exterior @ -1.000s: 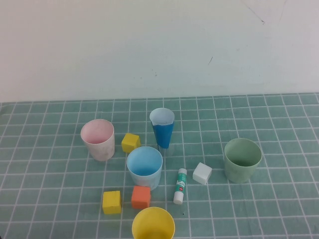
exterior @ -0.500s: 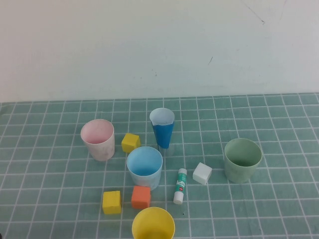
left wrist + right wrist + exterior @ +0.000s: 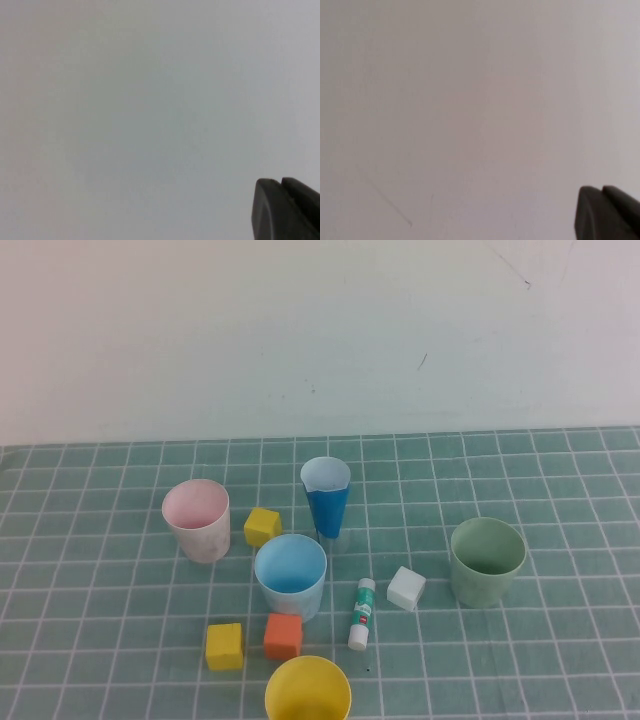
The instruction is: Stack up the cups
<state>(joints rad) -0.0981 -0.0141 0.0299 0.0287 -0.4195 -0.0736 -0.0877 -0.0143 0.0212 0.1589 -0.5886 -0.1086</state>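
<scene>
A green checked mat [image 3: 560, 660] covers the table in front of a plain white wall [image 3: 300, 330]. Four wide cups stand upright and apart on it: the pale green cup [image 3: 487, 560] at the right, the pink cup [image 3: 196, 519] at the left, the light blue cup [image 3: 290, 575] in the middle, and the yellow cup [image 3: 308, 692] at the near edge, partly cut off. A narrower dark blue cup [image 3: 326, 497] stands just beyond the light blue one. A glue stick [image 3: 361, 614] lies right of the light blue cup, with a white cube [image 3: 405, 588] beside it. A yellow cube [image 3: 262, 527] sits between the pink and dark blue cups; another yellow cube [image 3: 224, 646] and an orange cube [image 3: 283, 636] lie near the yellow cup. The left gripper [image 3: 286, 210] and right gripper [image 3: 607, 212] each face the bare wall, away from the table, jaws closed, holding nothing
</scene>
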